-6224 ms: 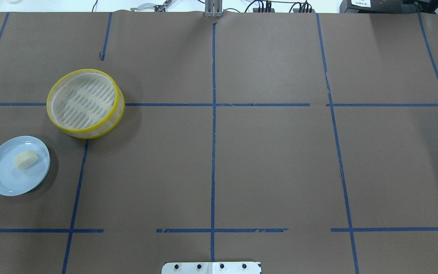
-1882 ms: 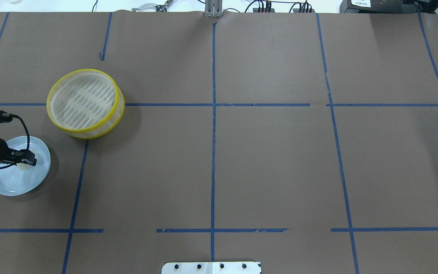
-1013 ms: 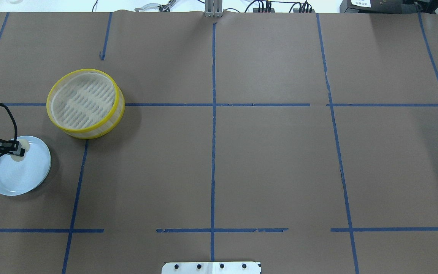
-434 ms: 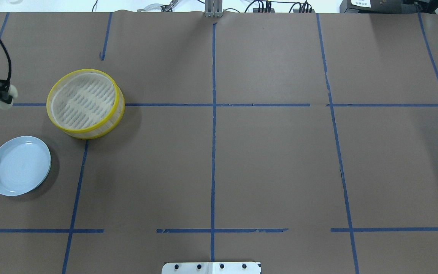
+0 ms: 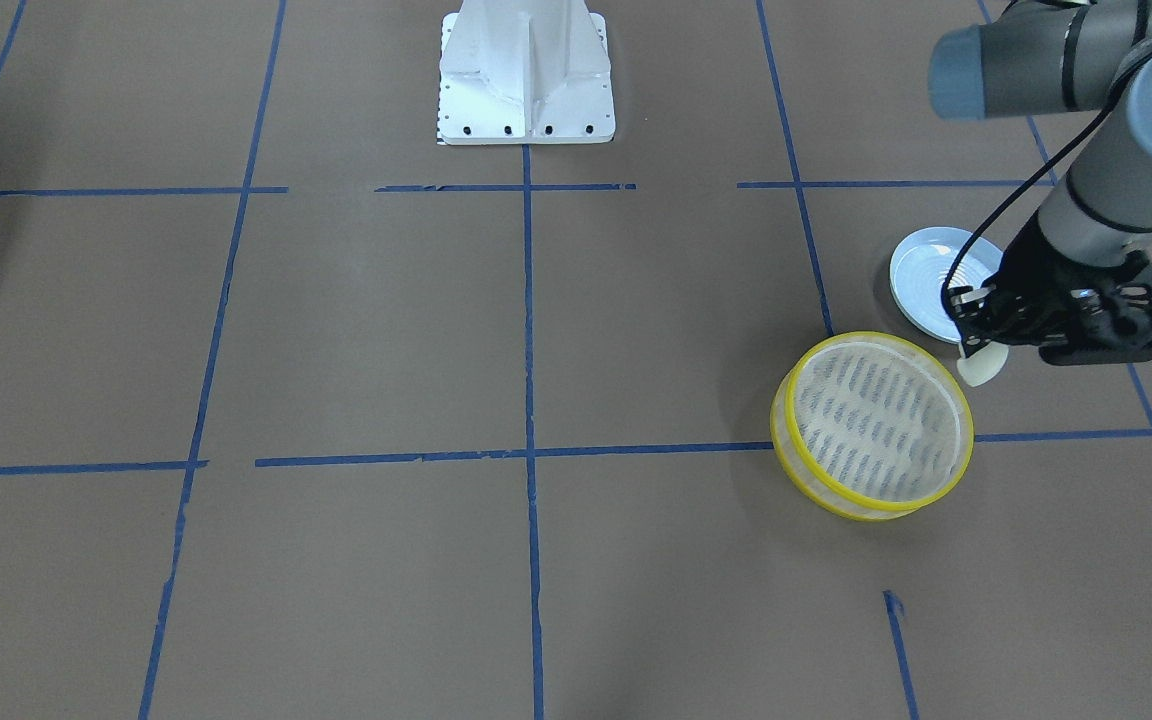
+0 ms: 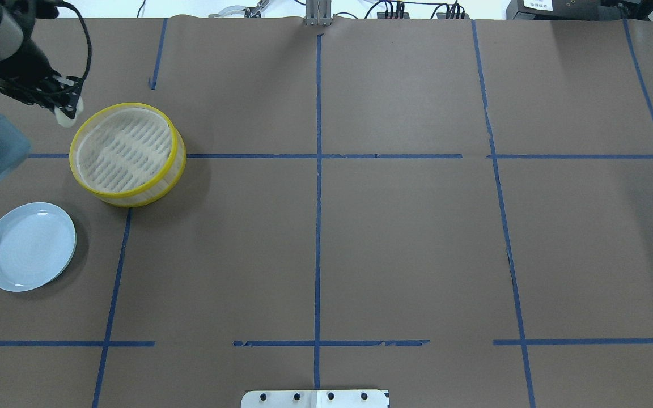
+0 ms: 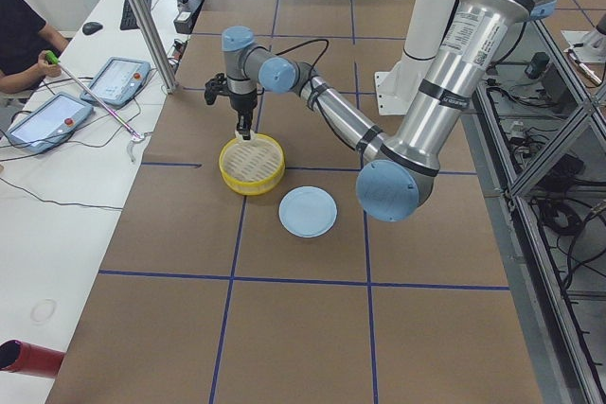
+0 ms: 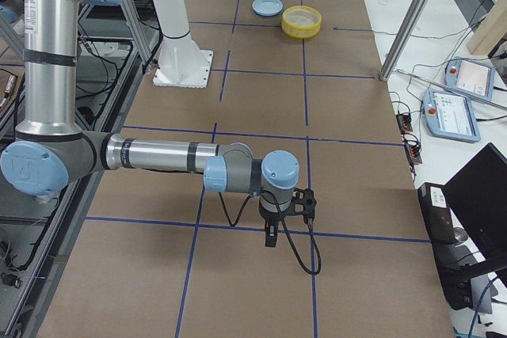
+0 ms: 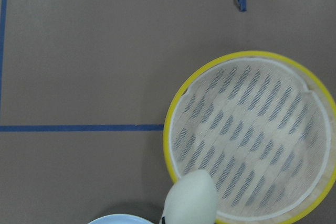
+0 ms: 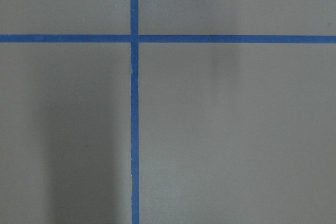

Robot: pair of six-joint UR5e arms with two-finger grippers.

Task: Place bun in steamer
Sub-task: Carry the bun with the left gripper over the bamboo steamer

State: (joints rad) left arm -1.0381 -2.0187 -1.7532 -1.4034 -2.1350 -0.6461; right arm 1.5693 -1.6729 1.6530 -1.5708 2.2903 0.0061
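Overhead exterior: left gripper is clamped on the bun. The bun pokes out below the fingertips, in the air and off the desk. It hangs right at the steamer, on the rim's far-left side. In the left wrist view it overlaps the yellow rim edge and part of the slotted bottom. The blue plate lies on the desk, on the robot's side of the steamer and apart from it.

I read this as the carry step: pick done, placement not. Next move as I see it is to shift toward the basket centre, keep clear of the rim, lower, then release.

The right gripper shows only in the exterior right view, well away over the desk. I can't tell if it's open or closed.
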